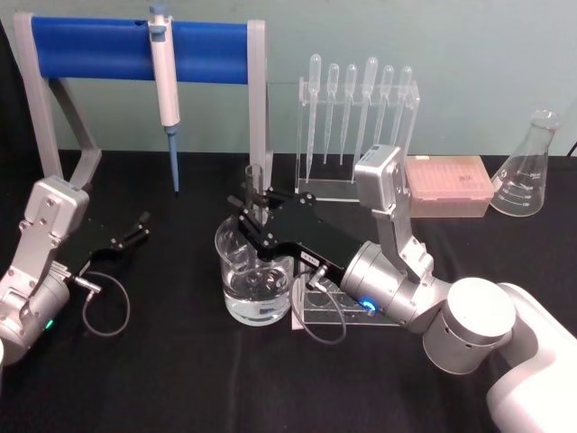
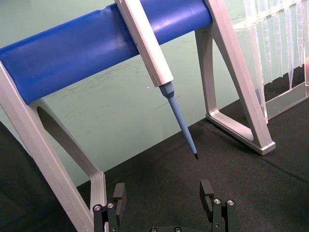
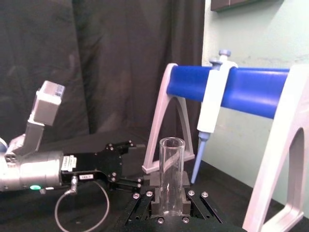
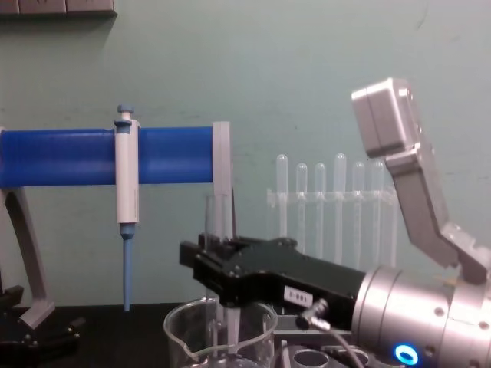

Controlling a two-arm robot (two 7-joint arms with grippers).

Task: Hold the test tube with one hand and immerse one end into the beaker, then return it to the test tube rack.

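Note:
My right gripper [image 1: 257, 224] is shut on the test tube [image 1: 255, 188], a clear glass tube held upright with its open rim up. The tube stands directly over the beaker [image 1: 256, 287], a clear glass vessel with liquid in its bottom. In the chest view the test tube [image 4: 215, 230] passes down through the right gripper [image 4: 220, 285], and its lower end sits inside the beaker [image 4: 184, 336]. The right wrist view shows the test tube [image 3: 171, 169] clamped between the fingers [image 3: 153, 205]. My left gripper [image 1: 137, 229] rests open on the table at the left, away from the beaker.
A blue-and-white pipettor [image 1: 165, 86] hangs on the blue-bar stand [image 1: 90, 50] at the back left. Behind the beaker is a clear rack of pipettes [image 1: 356, 117]. A pink box [image 1: 448, 185] and a conical flask [image 1: 530, 171] stand at the back right. A clear holed rack [image 1: 332, 305] lies under my right wrist.

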